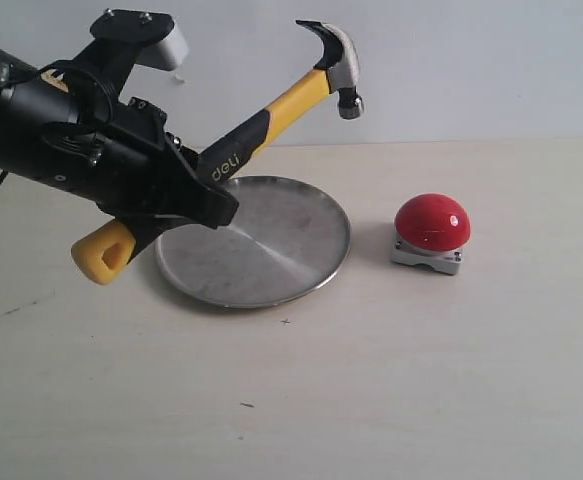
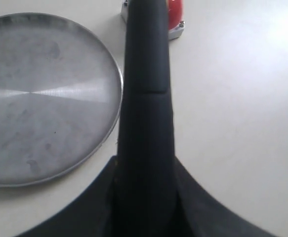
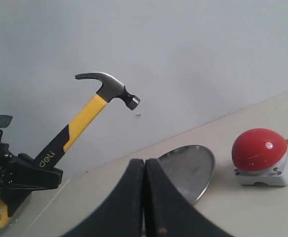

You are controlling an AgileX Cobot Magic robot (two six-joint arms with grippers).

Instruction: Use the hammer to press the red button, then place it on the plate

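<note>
My left hand (image 1: 206, 195) is clamped on the black grip of the hammer (image 1: 271, 115). The holed yellow end pokes out below my hand at the near left. The handle slants up to the right and the steel head hangs in the air above the far rim of the plate (image 1: 271, 250). The plate lies flat on the worktop (image 1: 421, 380) with its brushed face showing, and the hammer is held clear above it. The red button (image 1: 431, 222) sits right of the plate, apart from it. My right hand (image 3: 144, 187) has its fingers pressed together on nothing.
</note>
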